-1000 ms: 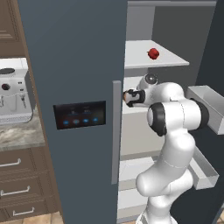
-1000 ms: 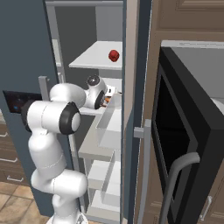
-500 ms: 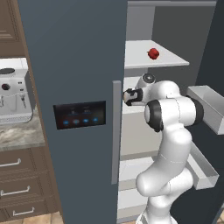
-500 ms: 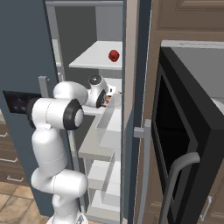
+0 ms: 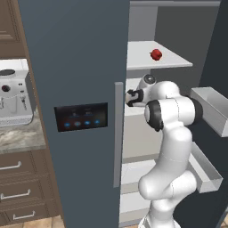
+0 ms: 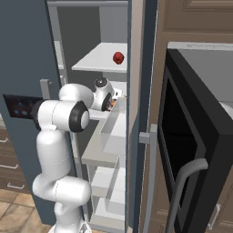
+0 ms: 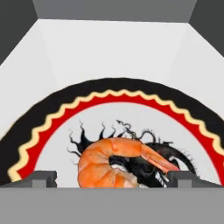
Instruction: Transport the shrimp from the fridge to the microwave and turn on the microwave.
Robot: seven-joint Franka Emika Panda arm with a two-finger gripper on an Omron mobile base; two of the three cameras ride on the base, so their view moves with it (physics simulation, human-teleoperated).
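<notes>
The shrimp [image 7: 111, 164], orange and curled, lies on a round dish [image 7: 52, 118] with a red and black rim, on a pale shelf inside the fridge [image 5: 80, 53]. My gripper [image 7: 113, 180] is open, and its two dark fingertips [image 7: 43, 178] stand on either side of the shrimp, close above the dish. From the base, the gripper [image 5: 130, 98] is reaching into the middle shelf of the fridge, just past the edge of the shut left door. The microwave [image 6: 191, 136] is built in to the right of the fridge, with its black door swung open towards me.
A round red fruit [image 5: 156, 54] sits on the shelf above my hand. Pale grey door bins [image 5: 209, 111] on the open right fridge door stand close beside the arm. A coffee machine [image 5: 13, 95] is on the stone counter to the left, above wooden drawers.
The arm has pushed a little further into the fridge, its elbow shifting slightly. The jaws have stayed open.
</notes>
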